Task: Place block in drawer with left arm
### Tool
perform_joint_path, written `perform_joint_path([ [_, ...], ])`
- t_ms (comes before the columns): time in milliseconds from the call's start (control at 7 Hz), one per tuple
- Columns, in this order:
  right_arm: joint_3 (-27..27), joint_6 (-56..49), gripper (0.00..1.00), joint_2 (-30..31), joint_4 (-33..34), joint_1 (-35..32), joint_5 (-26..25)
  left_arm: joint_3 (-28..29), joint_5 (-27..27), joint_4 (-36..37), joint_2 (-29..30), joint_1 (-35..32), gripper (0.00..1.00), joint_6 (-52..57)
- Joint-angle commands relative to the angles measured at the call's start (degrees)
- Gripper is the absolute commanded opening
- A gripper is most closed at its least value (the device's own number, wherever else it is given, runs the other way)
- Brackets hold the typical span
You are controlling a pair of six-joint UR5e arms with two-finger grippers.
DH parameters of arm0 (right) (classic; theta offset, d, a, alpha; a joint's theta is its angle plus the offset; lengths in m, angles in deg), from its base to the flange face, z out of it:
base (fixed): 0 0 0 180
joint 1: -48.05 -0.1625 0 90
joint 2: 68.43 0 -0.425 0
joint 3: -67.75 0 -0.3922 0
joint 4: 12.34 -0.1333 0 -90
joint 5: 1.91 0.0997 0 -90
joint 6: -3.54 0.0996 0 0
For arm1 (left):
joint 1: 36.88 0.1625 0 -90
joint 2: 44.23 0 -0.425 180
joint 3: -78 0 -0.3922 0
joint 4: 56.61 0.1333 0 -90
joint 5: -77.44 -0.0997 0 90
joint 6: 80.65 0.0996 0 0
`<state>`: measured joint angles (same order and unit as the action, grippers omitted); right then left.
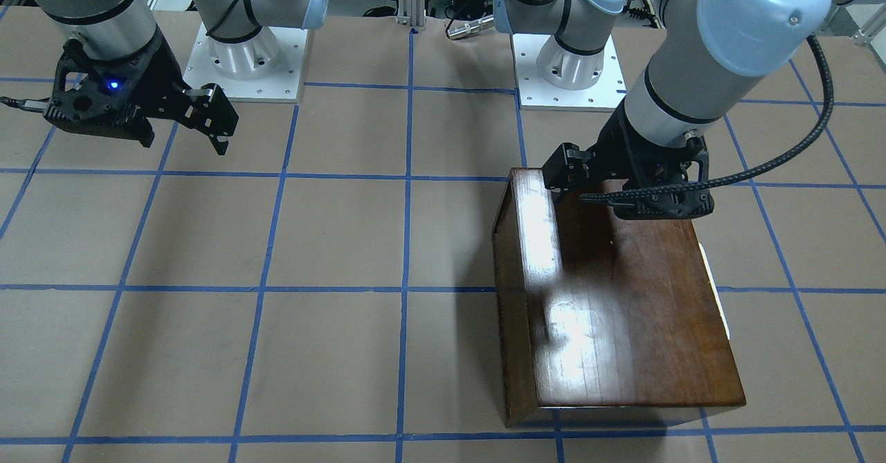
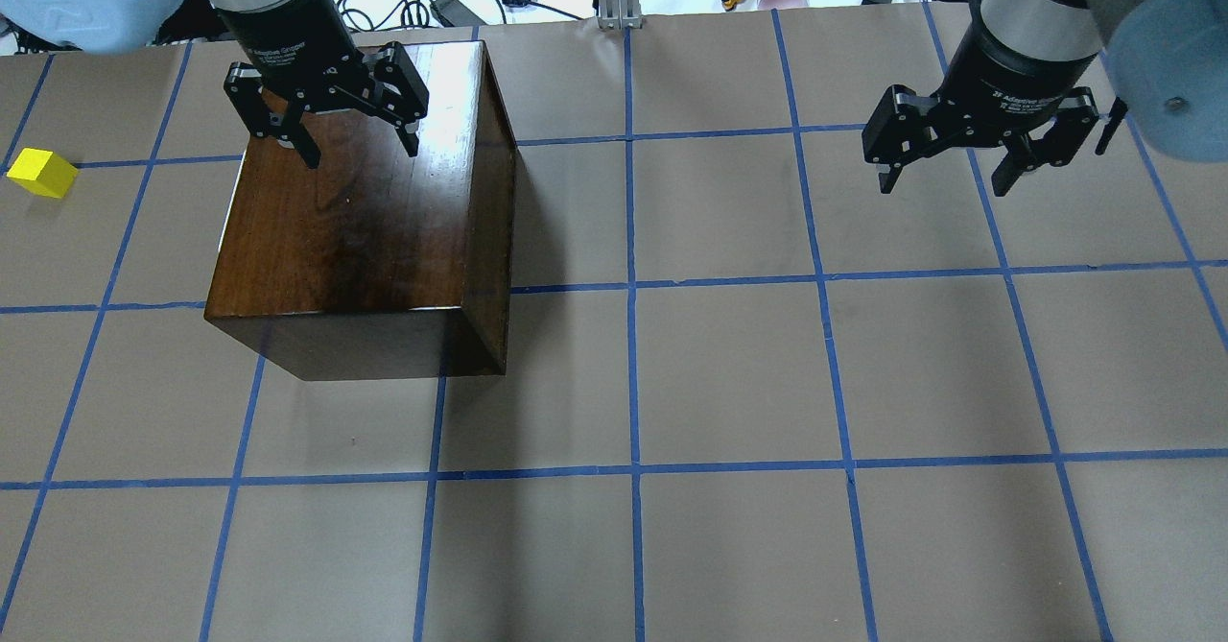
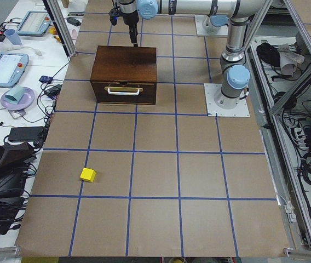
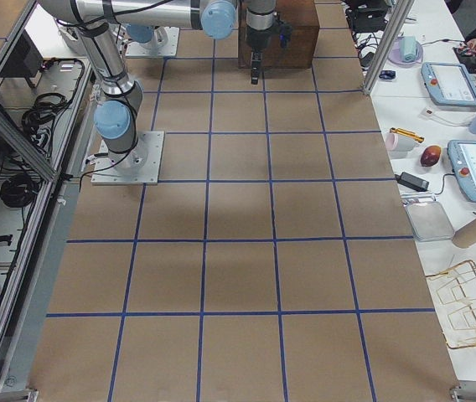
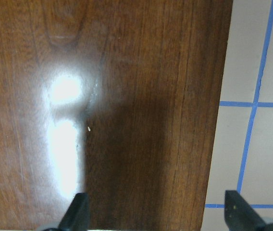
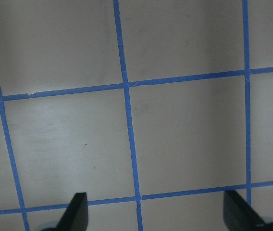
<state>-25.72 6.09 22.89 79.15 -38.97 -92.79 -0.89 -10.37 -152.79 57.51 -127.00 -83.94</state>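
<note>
Drawer (image 3: 124, 90): pushed in, fronting dark wooden box (image 2: 365, 229) toward table's left end. Left gripper (image 2: 362, 153): jaws apart, empty, above box top. Right gripper (image 2: 945, 184): jaws apart, empty, over table's right half. Block (image 2: 42, 173): on table by left edge, apart from box.

1. One camera sits high behind me and looks down on the table (image 2: 729, 373). My left arm (image 2: 273, 9) comes in on its left.
2. One looks at me from across the table, so that arm shows on its right.
3. Two stand far off at the table's ends and look along it.
4. One rides on each wrist, very near. The left sees the top of the wooden box (image 5: 127, 96); the right sees blue lines (image 6: 127, 120).
5. Five views share the box.
</note>
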Motion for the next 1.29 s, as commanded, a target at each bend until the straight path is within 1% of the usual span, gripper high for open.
perform_joint_path([
  [0,0.04,0.00,1.00,0.00,0.00,0.00,0.00,-0.47,0.01,0.03,-0.13,-0.05,1.00,0.12],
  [1143,0.04,0.00,1.00,0.00,0.00,0.00,0.00,-0.13,-0.16,1.09,-0.40,0.74,1.00,0.39],
])
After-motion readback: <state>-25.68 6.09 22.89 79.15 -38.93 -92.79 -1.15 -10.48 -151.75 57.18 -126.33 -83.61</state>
